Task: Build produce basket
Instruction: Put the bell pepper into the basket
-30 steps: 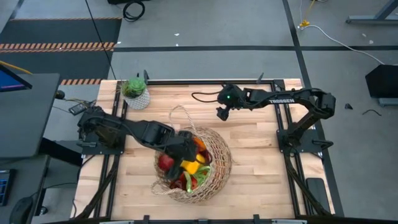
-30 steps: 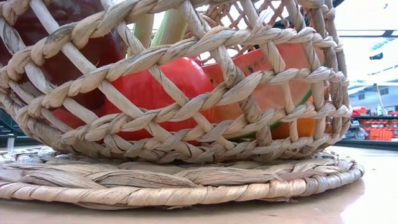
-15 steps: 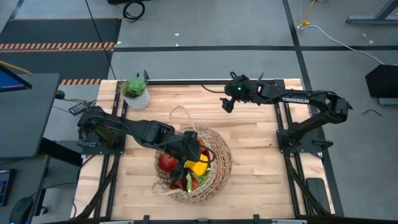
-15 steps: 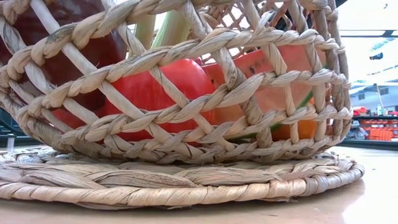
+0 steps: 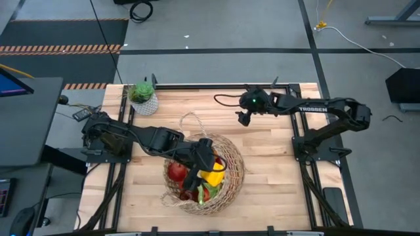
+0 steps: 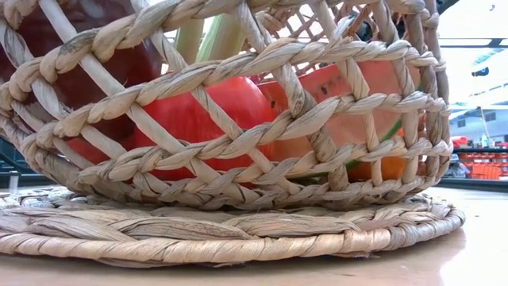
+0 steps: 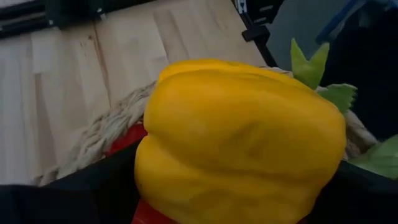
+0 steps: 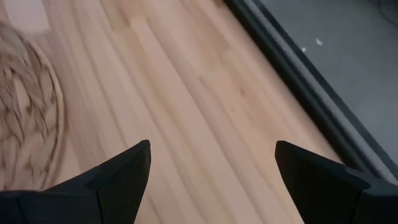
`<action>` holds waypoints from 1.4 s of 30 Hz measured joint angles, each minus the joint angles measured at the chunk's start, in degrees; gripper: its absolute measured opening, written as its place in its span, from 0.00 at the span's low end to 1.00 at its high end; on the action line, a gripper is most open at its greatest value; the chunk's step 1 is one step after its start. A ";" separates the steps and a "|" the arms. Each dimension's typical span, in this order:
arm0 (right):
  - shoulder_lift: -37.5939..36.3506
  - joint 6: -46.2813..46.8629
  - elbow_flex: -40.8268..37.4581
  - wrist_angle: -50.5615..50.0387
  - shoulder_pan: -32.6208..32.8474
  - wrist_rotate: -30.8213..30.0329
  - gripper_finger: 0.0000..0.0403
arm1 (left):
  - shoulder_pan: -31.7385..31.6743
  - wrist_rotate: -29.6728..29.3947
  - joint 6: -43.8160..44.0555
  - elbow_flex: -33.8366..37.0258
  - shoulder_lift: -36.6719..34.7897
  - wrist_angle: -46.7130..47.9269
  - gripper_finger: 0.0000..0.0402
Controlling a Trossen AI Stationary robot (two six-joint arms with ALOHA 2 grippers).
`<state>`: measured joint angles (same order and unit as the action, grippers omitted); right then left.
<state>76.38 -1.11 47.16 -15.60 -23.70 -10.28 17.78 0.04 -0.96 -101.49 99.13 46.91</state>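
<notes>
centrally on the wooden bench [image 5: 262, 164] we see the wicker basket [image 5: 231, 172], sitting on its woven base toward the near edge, its thin loop handle [image 5: 190, 119] reaching toward the far side. it is already packed with produce: a red apple [image 5: 176, 172] on the left-arm side, a yellow bell pepper [image 5: 211, 176] in the middle, with green leaves and other red pieces beneath. through the open weave in the low view we make out a red tomato-like fruit [image 6: 198, 111], an orange-red piece [image 6: 349, 87] and pale green stalks [image 6: 218, 36].

our left hand [image 5: 199, 177] is down inside the basket, right against the yellow pepper; its wrist view is filled by that pepper [image 7: 242, 143], but the fingers are open and it is not clamped.

our right hand [image 5: 243, 118] hangs over bare bench near the far edge, well apart from the basket, its fingers [image 8: 124, 174] spread apart and holding nothing.

a small potted plant [image 5: 143, 96] stands at the far left corner.
</notes>
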 joint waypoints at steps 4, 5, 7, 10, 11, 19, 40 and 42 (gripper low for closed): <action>-0.29 1.24 -2.46 -0.04 0.07 0.26 0.86 | 0.01 -0.29 -2.03 0.00 0.01 0.13 0.88; -0.60 1.48 -3.06 0.01 0.07 0.79 0.86 | 0.02 -0.29 -2.33 0.00 0.01 0.19 0.88; -1.45 2.23 -4.06 0.11 0.16 1.67 0.86 | 0.09 -0.25 -3.34 0.00 0.00 0.30 0.88; -3.49 3.05 -5.41 -0.25 0.72 2.55 0.86 | 0.44 -0.27 -3.93 -0.02 0.01 0.63 0.88; -4.25 3.43 -5.73 -0.14 1.05 2.70 0.86 | 0.33 -0.37 -3.96 -0.06 0.01 1.31 0.88; -11.76 5.02 -8.57 -0.35 4.49 2.93 0.86 | -4.96 -2.93 3.92 -0.07 0.01 15.03 0.88; -24.71 8.72 -14.42 -3.41 6.34 3.12 0.86 | -10.83 -2.91 8.09 0.02 0.73 17.91 0.88; -24.76 9.68 -14.45 -3.27 6.76 4.10 0.86 | -10.52 -3.00 7.85 0.02 0.73 15.90 0.88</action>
<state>51.62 8.57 32.71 -18.87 -16.94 -6.18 7.26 -2.96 6.90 -101.47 99.85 62.81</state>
